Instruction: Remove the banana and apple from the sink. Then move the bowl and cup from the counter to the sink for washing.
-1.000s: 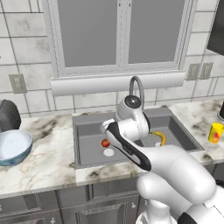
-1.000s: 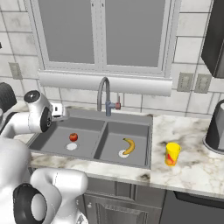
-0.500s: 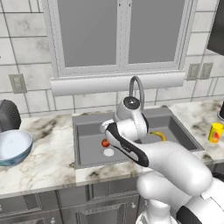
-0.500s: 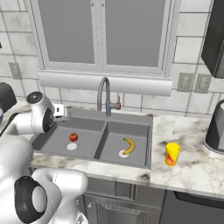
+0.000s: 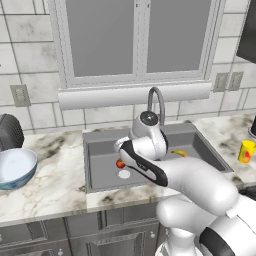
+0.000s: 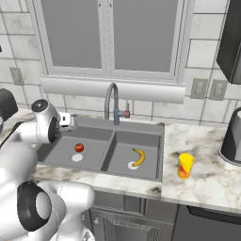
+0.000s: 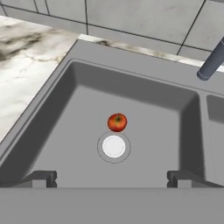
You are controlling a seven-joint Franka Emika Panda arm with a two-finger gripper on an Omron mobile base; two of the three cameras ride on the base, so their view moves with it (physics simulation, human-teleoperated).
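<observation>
**Pincer spread above the left basin, apple below it**

We find no readable writing anywhere; the only marking is a red-orange patch on the side of the yellow cup (image 6: 185, 165), too small for us to make out as a label.

The apple (image 7: 117, 122) lies on the floor of the left basin of the sink (image 6: 155, 141), touching the rim of the round white drain (image 7: 113, 146), on its wall side. Being round, it has no long axis we can name; its stem dimple faces up toward the hand camera. The banana (image 6: 138, 157) lies in the right basin beside that basin's drain, its long axis running roughly from the front of the sink toward the back wall, its curve bowing toward the cup's side.

Our pincer (image 7: 111, 177) hangs over the left basin with its fingertips (image 7: 41, 177) wide apart and nothing between them; the apple and drain sit between the two tips, further in.

The faucet (image 6: 112, 101) rises behind the divider between the basins. The cup stands upright on the worktop (image 6: 207, 179) right of the sink. The bowl (image 5: 15, 167) sits upright on the worktop left of the sink, beside a dark round object (image 5: 9, 132). The arm's elbow hides part of the divider in the left base view.
</observation>
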